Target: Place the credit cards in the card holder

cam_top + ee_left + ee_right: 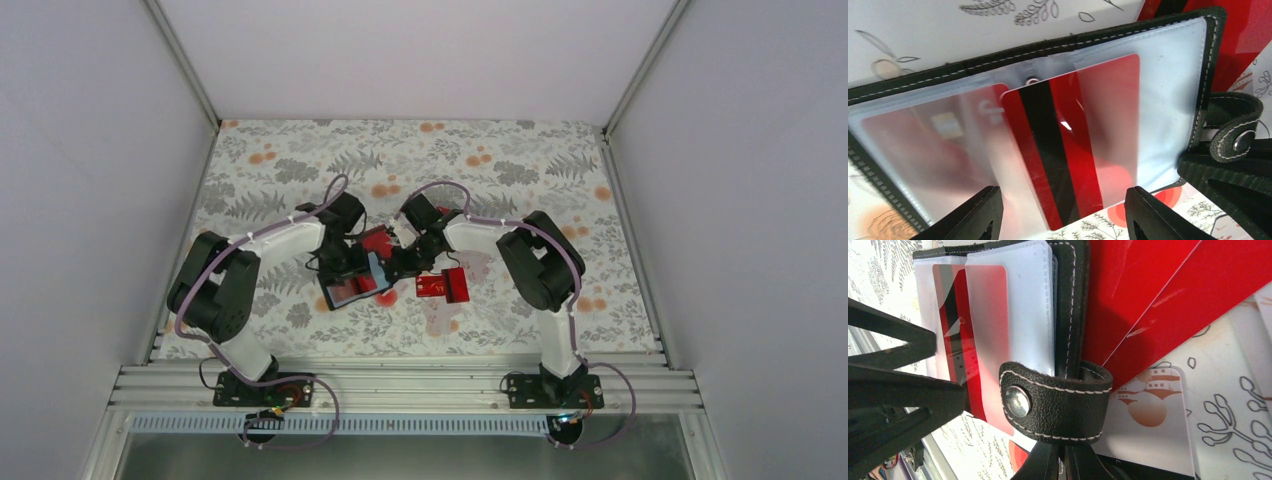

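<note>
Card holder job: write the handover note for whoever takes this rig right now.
Left pincer: open, fingers either side of the striped card, not gripping it.
Right pincer: shut on the strap of the open holder, steadying it.
Done: one card sits in a sleeve. The striped card is only partly in its sleeve, one end sticking out.
Left: push the striped card home, then load the loose cards on the table: some right of the holder, others partly under it.
</note>
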`<state>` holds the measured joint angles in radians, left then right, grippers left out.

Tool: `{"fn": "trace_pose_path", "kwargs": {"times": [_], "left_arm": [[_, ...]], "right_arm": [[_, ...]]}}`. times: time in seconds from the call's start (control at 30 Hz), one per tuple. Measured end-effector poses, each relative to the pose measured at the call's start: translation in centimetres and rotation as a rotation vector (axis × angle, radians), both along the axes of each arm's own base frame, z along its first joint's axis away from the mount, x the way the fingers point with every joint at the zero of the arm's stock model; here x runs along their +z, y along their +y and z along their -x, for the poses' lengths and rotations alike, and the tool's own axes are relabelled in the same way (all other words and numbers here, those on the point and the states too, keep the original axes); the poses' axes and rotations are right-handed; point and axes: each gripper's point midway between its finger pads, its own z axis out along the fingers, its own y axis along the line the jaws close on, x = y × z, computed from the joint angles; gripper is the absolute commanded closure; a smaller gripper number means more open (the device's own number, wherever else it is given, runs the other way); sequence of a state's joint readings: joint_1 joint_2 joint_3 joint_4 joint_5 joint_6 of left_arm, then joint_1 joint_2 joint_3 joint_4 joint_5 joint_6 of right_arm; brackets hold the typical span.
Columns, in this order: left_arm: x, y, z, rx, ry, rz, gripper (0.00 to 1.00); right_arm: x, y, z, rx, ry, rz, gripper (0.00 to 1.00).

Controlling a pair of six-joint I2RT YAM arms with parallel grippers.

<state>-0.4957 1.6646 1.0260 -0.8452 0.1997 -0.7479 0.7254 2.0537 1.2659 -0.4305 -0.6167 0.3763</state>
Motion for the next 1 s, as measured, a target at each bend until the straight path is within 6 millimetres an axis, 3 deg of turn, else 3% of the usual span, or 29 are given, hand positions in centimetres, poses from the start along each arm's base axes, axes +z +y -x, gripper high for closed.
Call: {"fn": "trace_pose_path", "kwargs": {"times": [1.0], "left_arm": [[-1.2, -2.9, -1.0, -0.018, -0.026, 0.159, 0.44]], "right_arm": [[0.0, 0.0, 0.0, -0.012, 0.001, -0.001, 0.96]]}}
